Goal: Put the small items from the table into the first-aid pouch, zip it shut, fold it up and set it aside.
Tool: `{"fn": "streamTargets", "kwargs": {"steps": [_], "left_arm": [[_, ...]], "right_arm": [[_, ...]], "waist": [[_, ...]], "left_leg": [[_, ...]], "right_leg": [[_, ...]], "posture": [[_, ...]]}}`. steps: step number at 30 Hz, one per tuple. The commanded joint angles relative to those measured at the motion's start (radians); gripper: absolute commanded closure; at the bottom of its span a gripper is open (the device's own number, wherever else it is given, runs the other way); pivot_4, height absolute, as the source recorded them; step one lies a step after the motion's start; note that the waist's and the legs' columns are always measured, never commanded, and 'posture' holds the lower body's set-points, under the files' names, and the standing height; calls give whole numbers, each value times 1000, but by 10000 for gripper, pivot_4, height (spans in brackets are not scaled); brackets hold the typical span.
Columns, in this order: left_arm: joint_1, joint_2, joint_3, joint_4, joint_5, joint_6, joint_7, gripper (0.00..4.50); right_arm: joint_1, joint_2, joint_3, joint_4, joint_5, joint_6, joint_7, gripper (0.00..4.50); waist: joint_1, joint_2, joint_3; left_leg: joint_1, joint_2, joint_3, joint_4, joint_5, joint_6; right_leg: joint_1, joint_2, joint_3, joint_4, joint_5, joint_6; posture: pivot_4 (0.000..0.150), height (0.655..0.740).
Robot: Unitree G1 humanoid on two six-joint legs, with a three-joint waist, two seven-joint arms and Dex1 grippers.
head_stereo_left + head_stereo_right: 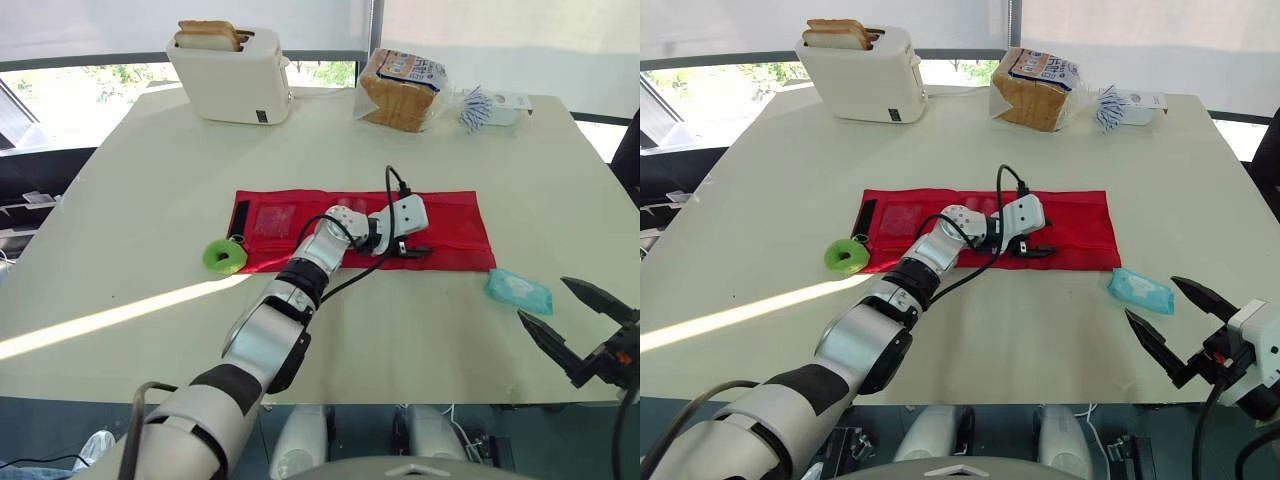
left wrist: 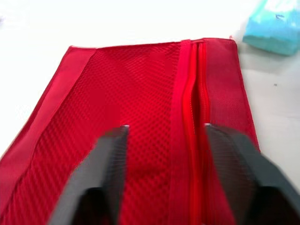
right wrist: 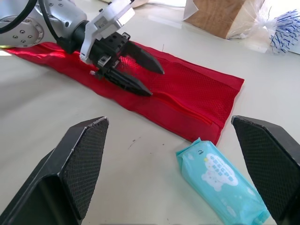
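Pouch (image 1: 455, 225) lies flat, teal packet (image 1: 519, 291) near its corner.

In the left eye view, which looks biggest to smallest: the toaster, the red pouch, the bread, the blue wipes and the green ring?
Largest first: pouch, toaster, bread, then wipes and ring, which look about alike. The toaster and bread sit farther off, so may really be bigger.

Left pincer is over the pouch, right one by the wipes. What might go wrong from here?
The open left pincer straddles the zip of the flat red fabric pouch. Nothing pins the pouch down, so a pull may drag it.
The teal wipes packet lies flat near the open right pincer; closing may shove it away.
The green ring at the pouch's other end could be forgotten.
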Motion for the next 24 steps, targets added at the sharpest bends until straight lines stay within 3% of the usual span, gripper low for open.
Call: {"fn": "streamTargets", "kwargs": {"steps": [1, 7, 9, 16, 20, 24], "left_arm": [[-30, -14, -39, 7, 55, -44, 74, 12395], [-47, -78, -20, 82, 66, -2, 224, 12395], [-51, -91, -7, 94, 56, 0, 251, 16314], [-39, -89, 4, 84, 32, 18, 221, 44073], [-18, -50, 19, 55, 12, 31, 176, 44073], [63, 16, 42, -121, -45, 115, 77, 44073]], "right_arm": [[7, 4, -26, -20, 13, -23, -2, 0], [9, 7, -22, -27, 11, -24, -11, 0], [14, 10, -22, -29, 11, -26, -11, 0], [13, 15, -15, -29, 5, -32, -20, 0], [21, 18, -17, -27, 5, -39, -20, 0], [28, 22, -14, -31, 3, -40, -21, 0]], "waist": [[0, 0, 0], [2, 0, 0], [0, 0, 0], [-1, 0, 0], [-2, 0, 0], [-6, 1, -1]], "left_leg": [[0, 0, 0, 0, 0, 0], [0, 0, 0, 0, 0, 0], [0, 0, 0, 0, 0, 0], [0, 0, 0, 0, 0, 0], [0, 0, 0, 0, 0, 0], [1, 1, 0, 0, 0, 0]], "right_leg": [[0, 0, 0, 0, 0, 0], [0, 0, 0, 0, 0, 0], [0, 0, 0, 0, 0, 0], [0, 0, 0, 0, 0, 0], [0, 0, 0, 0, 0, 0], [0, 1, 0, 0, 0, 0]], "posture": [[1500, 7400], [1500, 7400], [1500, 7400], [1500, 7400], [1500, 7400], [1500, 7400]]}}
